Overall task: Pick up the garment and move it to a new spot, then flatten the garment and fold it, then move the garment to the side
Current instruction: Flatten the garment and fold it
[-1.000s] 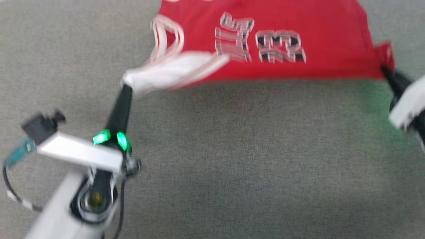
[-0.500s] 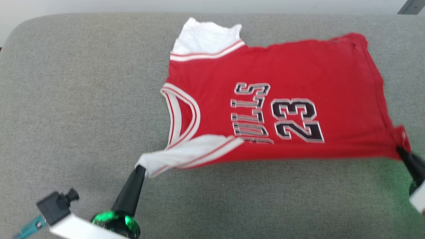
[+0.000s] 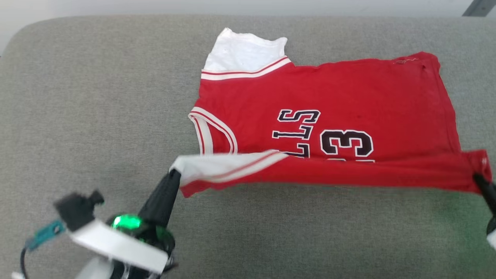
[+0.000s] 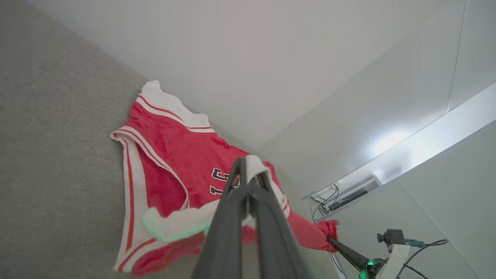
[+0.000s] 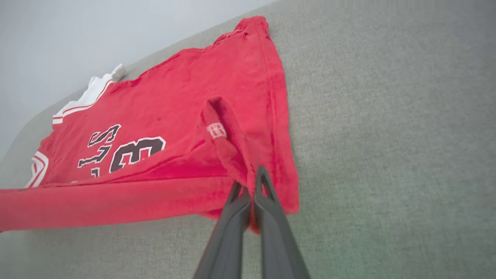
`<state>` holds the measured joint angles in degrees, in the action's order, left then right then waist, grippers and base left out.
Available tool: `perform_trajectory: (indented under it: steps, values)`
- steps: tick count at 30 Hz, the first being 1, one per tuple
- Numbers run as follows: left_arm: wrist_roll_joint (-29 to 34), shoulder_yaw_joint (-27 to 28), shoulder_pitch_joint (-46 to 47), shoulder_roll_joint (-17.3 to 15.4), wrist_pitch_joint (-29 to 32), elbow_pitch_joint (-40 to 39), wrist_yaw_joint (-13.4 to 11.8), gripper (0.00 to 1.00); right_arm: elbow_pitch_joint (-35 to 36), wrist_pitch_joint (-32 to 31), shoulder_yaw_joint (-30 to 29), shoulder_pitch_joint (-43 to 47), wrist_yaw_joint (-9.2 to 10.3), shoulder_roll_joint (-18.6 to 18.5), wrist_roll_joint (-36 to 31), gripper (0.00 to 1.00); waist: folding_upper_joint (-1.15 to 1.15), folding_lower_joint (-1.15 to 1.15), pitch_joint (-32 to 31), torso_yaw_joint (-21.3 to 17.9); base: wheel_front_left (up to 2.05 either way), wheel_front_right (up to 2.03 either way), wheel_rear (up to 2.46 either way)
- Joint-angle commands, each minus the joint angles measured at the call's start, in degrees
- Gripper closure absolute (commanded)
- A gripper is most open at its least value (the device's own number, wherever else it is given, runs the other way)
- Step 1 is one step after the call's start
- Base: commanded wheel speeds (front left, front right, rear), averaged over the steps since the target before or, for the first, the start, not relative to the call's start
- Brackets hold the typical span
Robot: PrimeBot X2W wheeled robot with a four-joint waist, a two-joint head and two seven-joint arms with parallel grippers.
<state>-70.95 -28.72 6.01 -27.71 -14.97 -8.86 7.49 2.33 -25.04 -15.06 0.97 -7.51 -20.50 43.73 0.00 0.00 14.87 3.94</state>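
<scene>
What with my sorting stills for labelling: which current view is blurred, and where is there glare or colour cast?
Head view: the garment reads sharp, the left gripper slightly soft, green glow tinting the grey cushion near the right gripper. Left wrist view: green cast on the white sleeve, a bright glare patch on the wall. Right wrist view: the near red fold looks soft.

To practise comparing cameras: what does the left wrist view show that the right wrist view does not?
Left wrist view: the left end effector shut on the white sleeve of the garment, plus cables. Right wrist view: the small white tag, the numeral 3. Both: the garment on the grey cushion, the right end effector shut on its red corner.
</scene>
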Motion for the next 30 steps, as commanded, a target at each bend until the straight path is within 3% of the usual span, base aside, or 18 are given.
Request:
perform_trajectory:
  steps: [1, 14, 21, 22, 23, 24, 25, 26, 27, 28, 30]
  values:
    - [0.2, -0.8, 3.0, 0.0, -0.3, 1.6, -0.1, 1.00, -0.3, -0.8, -0.3, -2.2, 0.04, 0.3, -0.5, 1.00, 0.00, 0.00, 0.5, -0.4, 0.00, 0.00, 0.00]
    - [-0.6, -4.8, 20.0, 5.1, -0.3, 20.2, -0.1, 1.00, -11.7, -0.5, 3.0, -15.7, 0.03, 0.5, -1.7, 1.00, 0.00, 0.00, 8.1, -1.6, 0.00, 0.00, 0.00]
    - [3.0, -8.5, 24.6, 5.0, -0.3, 28.5, -0.1, 0.98, -16.4, 2.2, 6.2, -16.9, 0.10, -0.6, -1.6, 1.00, 0.00, 0.00, 10.1, -1.5, 0.00, 0.00, 0.00]
    - [3.5, -8.5, 24.7, 5.2, -0.2, 29.1, -0.1, 0.86, -16.9, 2.7, 6.5, -17.0, 0.11, -0.7, -1.4, 1.00, 0.00, 0.00, 10.1, -1.5, 0.00, 0.00, 0.00]
    - [4.3, -8.3, 24.9, 5.2, -0.2, 29.6, -0.1, 0.66, -17.4, 3.1, 6.9, -17.0, 0.13, -0.8, -1.1, 1.00, 0.00, 0.00, 10.1, -1.5, 0.00, 0.00, 0.00]
    - [4.3, -8.3, 24.9, 5.2, -0.2, 29.6, -0.1, 0.66, -17.4, 3.1, 6.9, -17.0, 0.13, -0.8, -1.1, 1.00, 0.00, 0.00, 10.1, -1.5, 0.00, 0.00, 0.00]
    - [5.2, -8.3, 24.9, 5.2, -0.2, 29.8, -0.1, 0.53, -17.8, 3.6, 7.2, -17.0, 0.16, -0.9, -0.9, 0.97, 0.00, 0.00, 9.9, -1.5, 0.00, 0.00, 0.00]
    - [6.5, -8.0, 25.2, 4.9, -0.2, 29.9, -0.1, 0.18, -18.0, 4.1, 7.4, -16.8, 0.16, -0.9, -0.9, 0.60, 0.00, 0.00, 9.6, -1.5, 0.00, 0.00, 0.00]
    - [7.4, -7.7, 25.6, 4.6, -0.2, 29.6, -0.1, 0.00, -18.1, 4.7, 7.6, -16.6, 0.16, -1.0, -0.6, 0.54, 0.00, 0.00, 9.3, -1.4, 0.00, 0.00, 0.00]
    - [8.9, -7.5, 26.0, 4.3, -0.2, 29.2, -0.1, 0.00, -18.1, 5.4, 7.8, -16.4, 0.16, -1.2, -0.7, 0.00, 0.00, 0.00, 8.9, -1.4, 0.00, 0.00, 0.00]
    - [11.9, -6.8, 26.9, 3.2, -0.2, 28.2, -0.1, 0.00, -17.8, 6.7, 8.2, -15.9, 0.16, -1.9, -1.1, 0.00, 0.00, 0.00, 8.1, -1.3, 0.00, 0.00, 0.00]
